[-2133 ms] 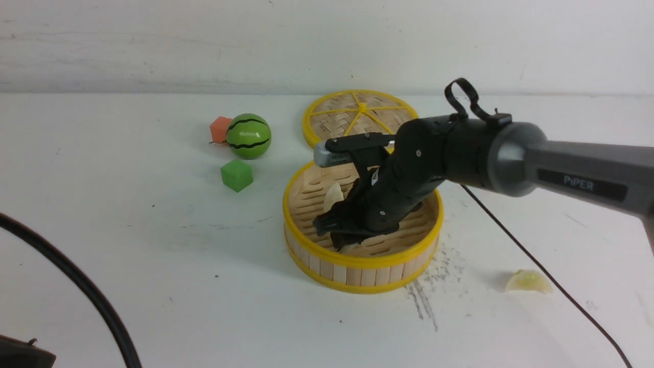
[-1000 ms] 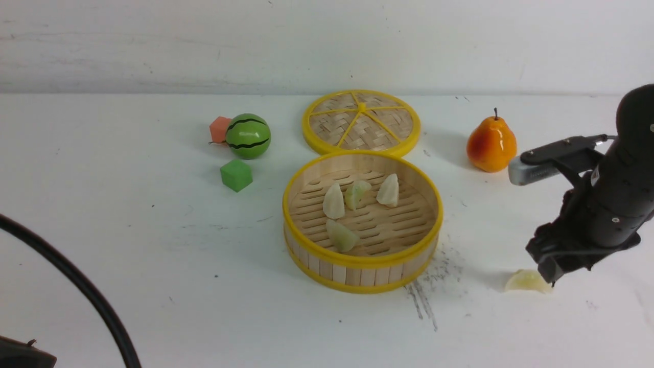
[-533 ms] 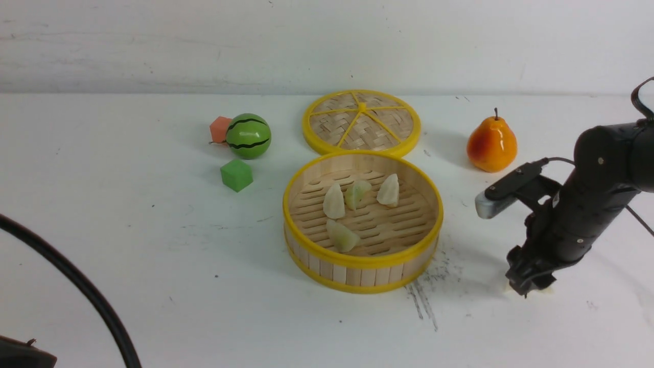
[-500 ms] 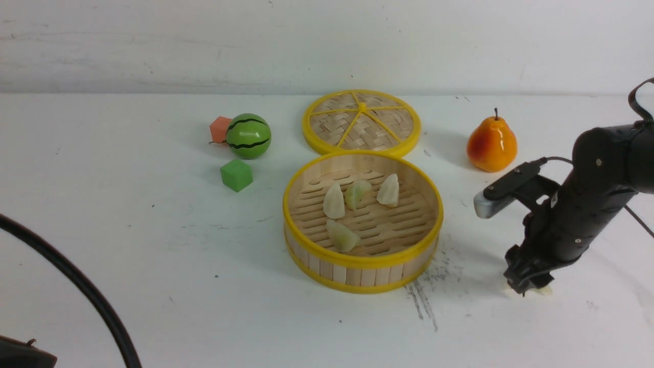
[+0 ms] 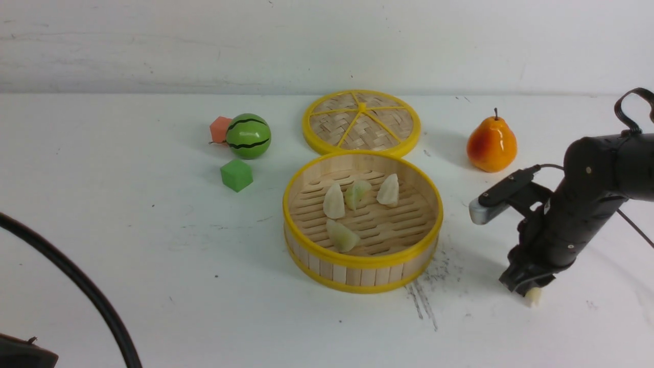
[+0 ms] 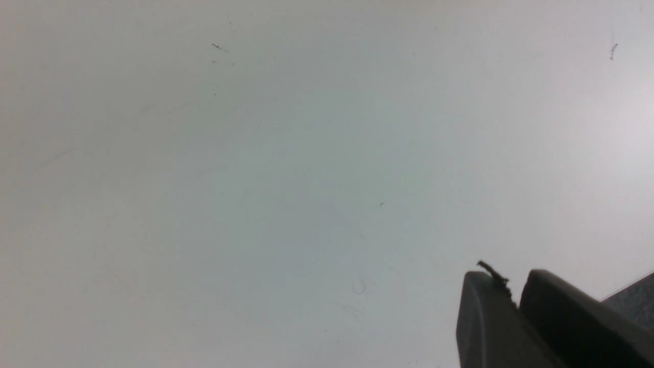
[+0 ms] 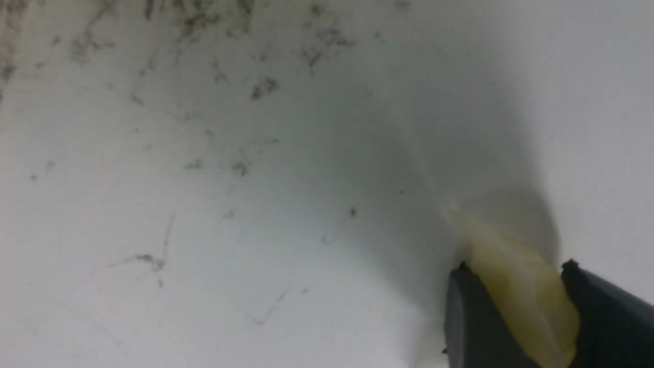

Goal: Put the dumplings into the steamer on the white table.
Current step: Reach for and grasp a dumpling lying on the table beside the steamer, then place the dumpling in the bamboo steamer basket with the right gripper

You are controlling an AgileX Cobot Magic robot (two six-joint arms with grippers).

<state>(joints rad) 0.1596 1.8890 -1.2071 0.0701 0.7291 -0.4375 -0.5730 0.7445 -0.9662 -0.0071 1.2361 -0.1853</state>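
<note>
The steamer (image 5: pixel 363 263) stands at the middle of the white table (image 5: pixel 153 255) with several pale dumplings (image 5: pixel 334 202) on its slatted floor. To its right, my right gripper (image 5: pixel 529 291) is shut on the last dumpling (image 5: pixel 534 296), which sits low over the table. In the right wrist view the yellowish dumpling (image 7: pixel 516 276) is pinched between the two dark fingers (image 7: pixel 475 317), with my right gripper (image 7: pixel 516 268) just above the scuffed table. My left gripper (image 6: pixel 511 286) shows in the left wrist view, shut and empty over bare table.
The flat woven lid (image 5: pixel 361 121) lies behind the steamer. A toy pear (image 5: pixel 491 143) stands at the back right. A toy watermelon (image 5: pixel 248 135), an orange block (image 5: pixel 220 129) and a green cube (image 5: pixel 236 175) sit at the back left. A black cable (image 5: pixel 76 281) crosses the near left.
My right arm left the steamer, swung right and came down over the lone dumpling on the table. Its fingers have closed on that dumpling, which now stands on end between them.
</note>
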